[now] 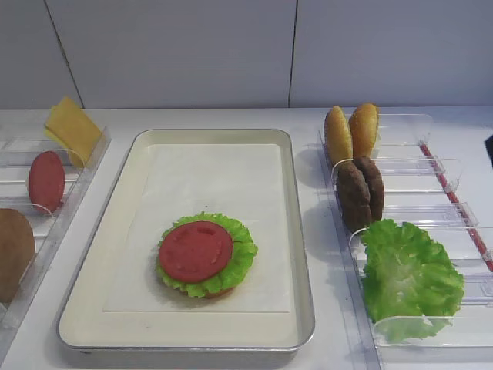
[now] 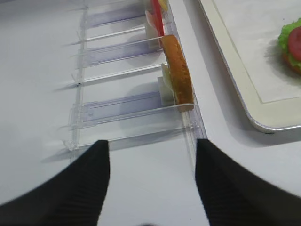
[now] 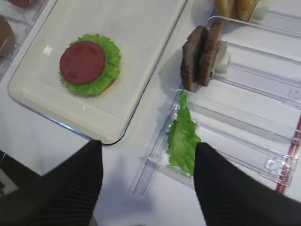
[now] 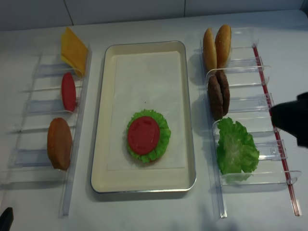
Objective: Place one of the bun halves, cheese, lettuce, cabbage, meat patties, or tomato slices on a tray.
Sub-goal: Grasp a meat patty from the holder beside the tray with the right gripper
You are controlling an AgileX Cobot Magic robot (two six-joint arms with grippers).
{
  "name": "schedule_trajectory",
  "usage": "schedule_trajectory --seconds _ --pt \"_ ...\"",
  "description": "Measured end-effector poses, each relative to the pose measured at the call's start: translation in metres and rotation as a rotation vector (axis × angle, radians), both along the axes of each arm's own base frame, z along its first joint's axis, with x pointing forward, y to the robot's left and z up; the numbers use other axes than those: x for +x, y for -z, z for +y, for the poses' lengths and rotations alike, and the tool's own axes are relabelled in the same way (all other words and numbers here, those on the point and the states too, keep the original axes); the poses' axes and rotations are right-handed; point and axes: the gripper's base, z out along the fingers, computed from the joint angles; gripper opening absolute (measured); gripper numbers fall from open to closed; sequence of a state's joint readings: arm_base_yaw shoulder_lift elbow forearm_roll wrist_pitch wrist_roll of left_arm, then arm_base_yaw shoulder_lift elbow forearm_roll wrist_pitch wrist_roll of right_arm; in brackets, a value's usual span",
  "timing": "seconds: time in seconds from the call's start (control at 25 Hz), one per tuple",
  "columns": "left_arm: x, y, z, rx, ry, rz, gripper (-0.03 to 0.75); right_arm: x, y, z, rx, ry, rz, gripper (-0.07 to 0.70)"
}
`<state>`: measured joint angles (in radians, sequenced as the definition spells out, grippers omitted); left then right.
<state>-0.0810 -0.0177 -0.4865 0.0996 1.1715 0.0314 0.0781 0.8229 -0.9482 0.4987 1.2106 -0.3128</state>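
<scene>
The tray [image 1: 185,341] lies in the middle of the table. On it a tomato slice [image 1: 195,250] rests on lettuce [image 1: 240,258] over a bun half [image 1: 219,293] that barely shows. More bun halves [image 1: 350,131], two meat patties [image 1: 360,193] and a lettuce leaf [image 1: 408,277] stand in the right bins. Cheese [image 1: 71,127], a tomato slice [image 1: 46,179] and a bun half [image 1: 11,250] stand in the left bins. My right gripper [image 3: 148,142] is open and empty, high above the outer edge of the right bins. My left gripper [image 2: 151,141] is open and empty, well short of the bun half [image 2: 178,70]. No cabbage shows.
Clear plastic bins [image 4: 245,103] run along the tray's right side, and another row [image 4: 33,130] runs along its left. The right arm's dark body [image 4: 291,118] hangs over the outer edge of the right bins. A white wall closes the back of the table.
</scene>
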Motion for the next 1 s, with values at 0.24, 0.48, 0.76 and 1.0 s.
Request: schedule_trajectory --seconds 0.24,0.48,0.76,1.0 --pt "0.000 0.000 0.000 0.000 0.000 0.000 0.396 0.053 -0.001 0.011 0.046 -0.062 0.131 0.447" --pt "0.000 0.000 0.000 0.000 0.000 0.000 0.396 0.091 0.007 0.039 0.021 -0.155 0.220 0.447" --pt "0.000 0.000 0.000 0.000 0.000 0.000 0.396 0.133 0.032 0.064 -0.116 -0.079 0.365 0.447" --pt "0.000 0.000 0.000 0.000 0.000 0.000 0.396 0.167 0.052 0.073 -0.139 -0.046 0.429 0.447"
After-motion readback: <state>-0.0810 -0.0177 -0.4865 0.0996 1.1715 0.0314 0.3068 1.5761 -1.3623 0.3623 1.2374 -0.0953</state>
